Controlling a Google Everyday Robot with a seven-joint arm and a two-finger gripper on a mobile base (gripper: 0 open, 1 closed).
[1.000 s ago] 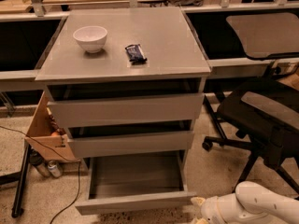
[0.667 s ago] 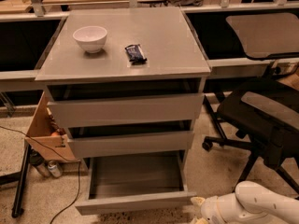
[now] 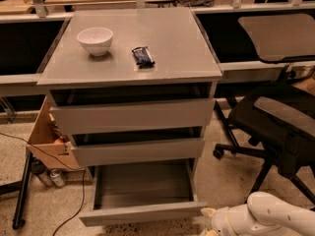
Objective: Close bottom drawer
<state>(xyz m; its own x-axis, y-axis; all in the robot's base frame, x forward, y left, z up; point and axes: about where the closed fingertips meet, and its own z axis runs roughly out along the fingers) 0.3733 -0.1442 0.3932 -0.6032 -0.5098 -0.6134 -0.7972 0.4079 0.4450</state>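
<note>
The bottom drawer (image 3: 142, 186) of the grey cabinet (image 3: 133, 114) is pulled far out, showing its empty grey inside. Its slim flat front (image 3: 140, 213) runs along the bottom of the view. The two taller drawers above it stand slightly out, the top one (image 3: 133, 114) a little more than the middle one (image 3: 138, 150). My gripper (image 3: 207, 215) is at the end of the white arm (image 3: 266, 218) at the bottom right, right by the right end of the bottom drawer's front.
A white bowl (image 3: 95, 40) and a dark snack packet (image 3: 143, 56) sit on the cabinet top. A black office chair (image 3: 278, 119) stands to the right. An open cardboard box (image 3: 47, 139), cans (image 3: 51, 177) and a cable (image 3: 74, 200) lie on the floor at left.
</note>
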